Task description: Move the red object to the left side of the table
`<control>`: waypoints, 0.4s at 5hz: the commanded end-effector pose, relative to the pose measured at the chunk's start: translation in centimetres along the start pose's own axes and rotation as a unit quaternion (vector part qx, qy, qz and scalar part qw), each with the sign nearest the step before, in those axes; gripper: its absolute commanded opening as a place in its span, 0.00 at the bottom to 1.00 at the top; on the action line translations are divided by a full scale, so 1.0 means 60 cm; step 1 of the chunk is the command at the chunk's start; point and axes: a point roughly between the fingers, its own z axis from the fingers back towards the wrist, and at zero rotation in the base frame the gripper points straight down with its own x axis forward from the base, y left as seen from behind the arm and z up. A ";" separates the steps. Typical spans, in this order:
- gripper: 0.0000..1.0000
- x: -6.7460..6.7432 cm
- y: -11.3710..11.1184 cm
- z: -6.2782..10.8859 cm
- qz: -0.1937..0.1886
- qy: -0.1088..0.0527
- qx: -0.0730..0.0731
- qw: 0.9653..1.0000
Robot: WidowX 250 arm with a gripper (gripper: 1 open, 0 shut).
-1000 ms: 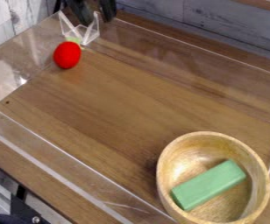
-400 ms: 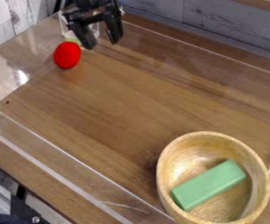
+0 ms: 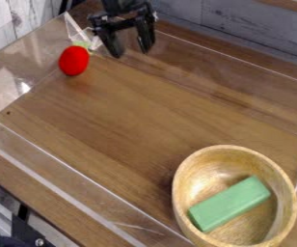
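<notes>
my gripper (image 3: 129, 48) has moved away from the red toy (image 3: 74, 61). it was right behind the toy, and now it is farther to the side.

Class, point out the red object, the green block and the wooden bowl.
Red object (image 3: 74, 62): camera view, middle of its side.
Green block (image 3: 229, 204): camera view, top face.
Wooden bowl (image 3: 179, 199): camera view, left rim.
</notes>
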 end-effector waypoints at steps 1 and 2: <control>1.00 0.001 -0.019 0.039 -0.079 -0.039 0.027 0.996; 1.00 -0.001 -0.018 0.034 -0.139 -0.037 0.044 0.989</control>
